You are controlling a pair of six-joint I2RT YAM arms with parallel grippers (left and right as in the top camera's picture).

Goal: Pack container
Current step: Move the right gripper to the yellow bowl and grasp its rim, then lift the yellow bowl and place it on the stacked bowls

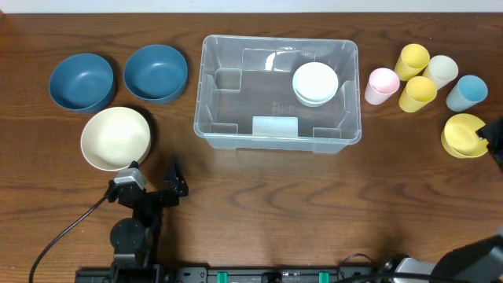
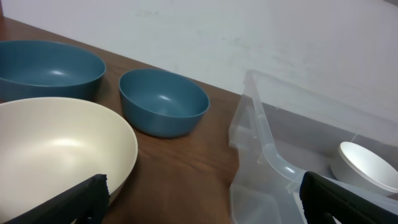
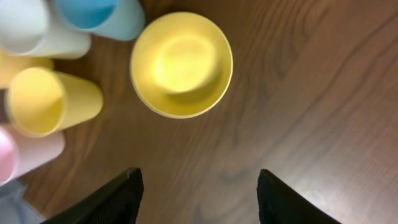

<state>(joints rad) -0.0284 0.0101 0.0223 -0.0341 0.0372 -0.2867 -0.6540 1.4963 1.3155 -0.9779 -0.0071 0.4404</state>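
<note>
The clear container point(image 1: 206, 94) stands at the table's centre, holding a white bowl point(image 1: 315, 82) at its right end. My left gripper point(image 1: 155, 167) sits low at the front left, between the cream bowl point(image 1: 115, 137) and the container, open and holding nothing. In the left wrist view its fingers point(image 2: 93, 194) stand wide apart, with the cream bowl point(image 2: 56, 143) on the left and the container's corner point(image 2: 255, 137) on the right. My right gripper point(image 1: 492, 140) is at the right edge beside a yellow bowl point(image 1: 464, 135). The right wrist view shows it point(image 3: 199, 180) open over bare wood, short of the yellow bowl point(image 3: 181, 64).
Two blue bowls point(image 1: 81, 81) point(image 1: 156, 72) sit at the back left. Right of the container stands a cluster of cups: pink point(image 1: 382, 85), two yellow point(image 1: 412, 60) point(image 1: 417, 93), white point(image 1: 441, 71) and light blue point(image 1: 467, 92).
</note>
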